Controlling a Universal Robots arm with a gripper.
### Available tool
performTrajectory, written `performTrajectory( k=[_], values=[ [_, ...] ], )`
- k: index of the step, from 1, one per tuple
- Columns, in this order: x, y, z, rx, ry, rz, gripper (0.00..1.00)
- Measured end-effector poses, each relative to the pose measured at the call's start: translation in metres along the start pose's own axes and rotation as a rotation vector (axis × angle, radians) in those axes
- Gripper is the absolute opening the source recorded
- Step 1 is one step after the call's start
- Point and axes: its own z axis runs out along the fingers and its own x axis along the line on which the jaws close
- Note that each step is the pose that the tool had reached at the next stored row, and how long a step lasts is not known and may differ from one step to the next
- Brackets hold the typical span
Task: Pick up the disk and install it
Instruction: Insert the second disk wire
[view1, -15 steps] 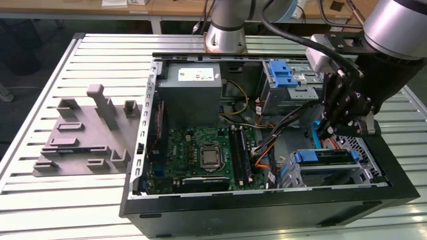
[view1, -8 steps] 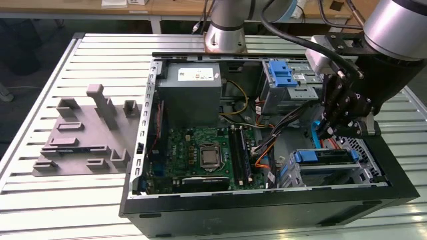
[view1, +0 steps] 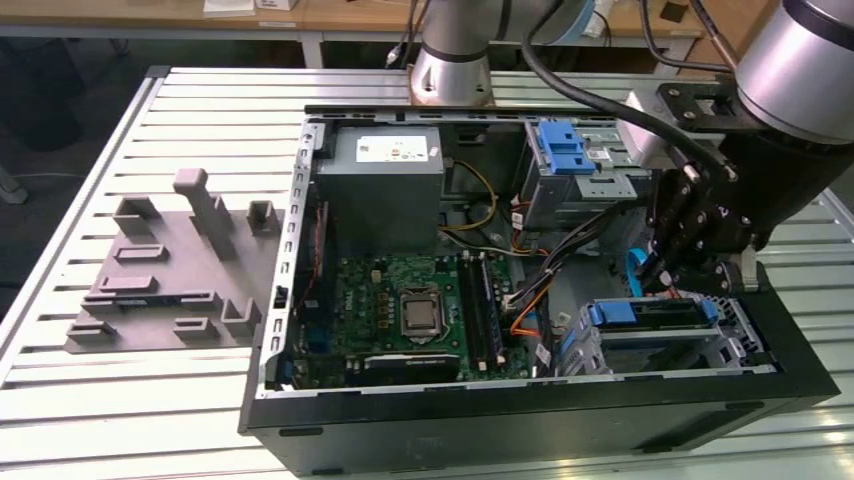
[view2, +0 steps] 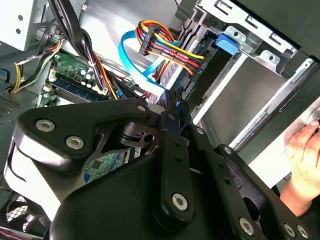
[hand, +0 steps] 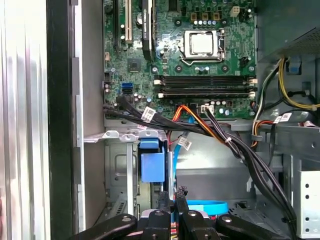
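Open computer case (view1: 534, 400) on slatted table (view1: 134, 400). Gripper (view1: 681, 285) low inside case, above the drive cage (view1: 667, 335) at the case's front corner. Fingers (hand: 172, 202) nearly closed, something thin and dark between them. Disk (view1: 654, 315) sits in that cage, blue carrier tab showing. A hand (view2: 305, 155) rests beside the case.

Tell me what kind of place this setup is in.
Probably a robotics lab or test workshop: an opened desktop computer case lies on a slatted metal workbench, a grey fixture block beside it, and wooden desks stand behind.
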Motion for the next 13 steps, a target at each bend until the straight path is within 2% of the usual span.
performTrajectory(
  k=[6,10,13],
  values=[
    [0.0003,-0.0026,0.0038,0.0000,0.0002,0.000,0.16],
    [0.0049,-0.0029,0.0065,0.0000,0.0001,0.000,0.16],
    [0.0055,-0.0029,0.0069,0.0000,0.0001,0.000,0.16]
  ],
)
